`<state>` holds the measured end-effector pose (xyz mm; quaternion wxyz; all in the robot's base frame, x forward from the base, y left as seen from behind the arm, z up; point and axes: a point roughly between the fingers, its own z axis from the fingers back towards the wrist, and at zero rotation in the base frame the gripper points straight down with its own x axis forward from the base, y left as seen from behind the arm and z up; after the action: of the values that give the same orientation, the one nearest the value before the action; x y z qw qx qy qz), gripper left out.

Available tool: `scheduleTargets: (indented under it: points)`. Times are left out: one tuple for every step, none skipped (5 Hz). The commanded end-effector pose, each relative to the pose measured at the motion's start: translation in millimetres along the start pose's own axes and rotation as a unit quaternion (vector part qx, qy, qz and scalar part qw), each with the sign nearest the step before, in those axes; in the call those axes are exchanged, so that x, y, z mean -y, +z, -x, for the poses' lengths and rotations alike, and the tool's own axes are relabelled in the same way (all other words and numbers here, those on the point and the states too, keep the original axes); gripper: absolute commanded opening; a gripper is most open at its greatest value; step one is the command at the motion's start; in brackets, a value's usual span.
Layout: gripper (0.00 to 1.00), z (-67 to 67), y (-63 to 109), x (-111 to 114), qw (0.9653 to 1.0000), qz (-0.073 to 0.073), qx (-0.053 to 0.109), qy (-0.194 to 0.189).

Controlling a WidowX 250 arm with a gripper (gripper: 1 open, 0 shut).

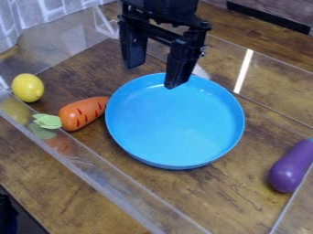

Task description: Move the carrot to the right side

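Hanging above the far rim of the blue plate [175, 123], the gripper [156, 66] points straight down with its two dark fingers [178, 64] spread wide apart. Nothing sits between them, and they touch no object; the nearer fingertip appears over the plate's far edge, though whether it meets the rim cannot be told.

The carrot [83, 112] lies on the wooden table [73, 187], outside the plate and just beside its left rim, below and to the left of the gripper and well clear of both fingers. Its long axis runs roughly left to right across the view, slightly tilted. The light green leafy top faces left, toward the yellow lemon [27, 88]; the orange end faces the plate.

A purple eggplant [291, 165] rests at the right edge, apart from the plate.
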<state>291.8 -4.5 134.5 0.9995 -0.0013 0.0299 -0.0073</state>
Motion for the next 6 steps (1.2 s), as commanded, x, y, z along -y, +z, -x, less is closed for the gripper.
scheduleTargets:
  points:
    - [1.00, -5.9, 0.9, -4, 0.9996, -0.001, -0.006, -0.028]
    - [1.00, -9.0, 4.1, -16, 0.9965, -0.007, -0.010, -0.082]
    - [1.00, -10.3, -4.2, -25, 0.9952, -0.009, -0.015, -0.096]
    - [1.00, -13.4, -11.9, -30, 0.9955, -0.008, -0.019, -0.093]
    - [1.00, -14.3, -20.1, -42, 0.9929, -0.013, -0.022, -0.116]
    - [1.00, -14.3, -19.8, -49, 0.9914, -0.014, -0.026, -0.127]
